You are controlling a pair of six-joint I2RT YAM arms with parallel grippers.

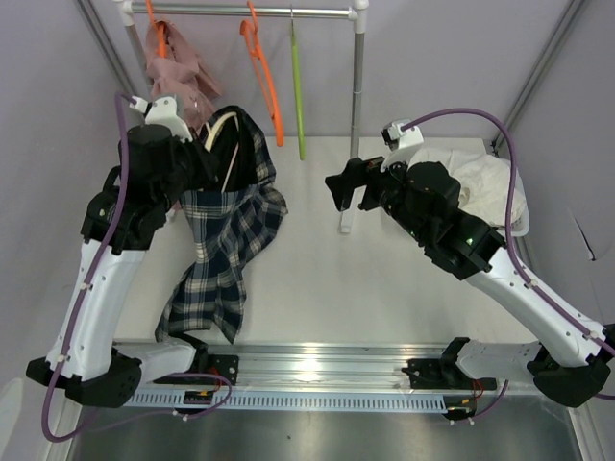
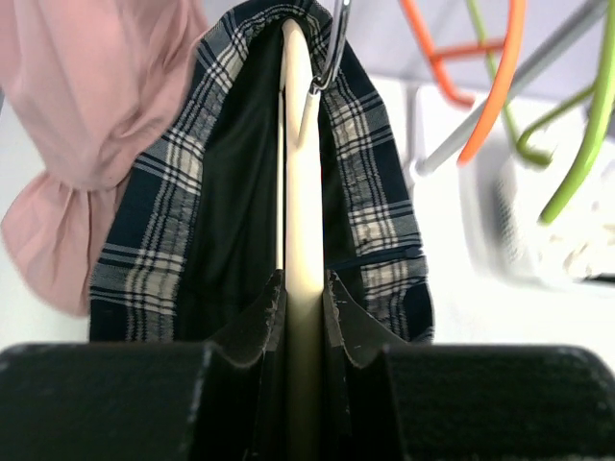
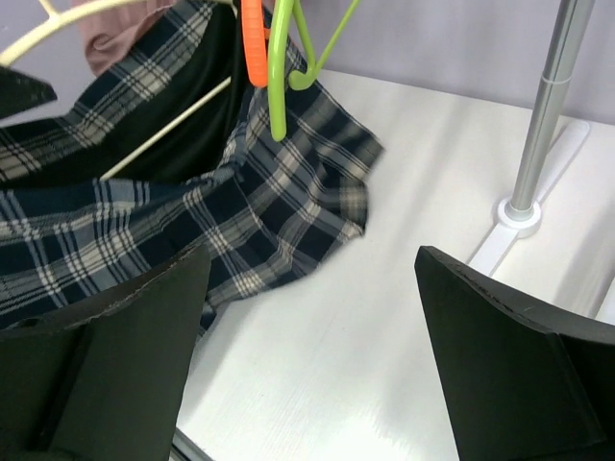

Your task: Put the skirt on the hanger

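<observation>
Two grippers: my left gripper is clenching the hanger, with the skirt draping over it and trailing onto the table; my right gripper is hanging released. Risk: tilting the hanger could let the skirt slide off.

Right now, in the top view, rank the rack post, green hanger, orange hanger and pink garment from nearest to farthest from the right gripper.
From the right gripper:
1. rack post, just beside it.
2. green hanger, on the rail, further left.
3. orange hanger, left again.
4. pink garment, far left.
</observation>
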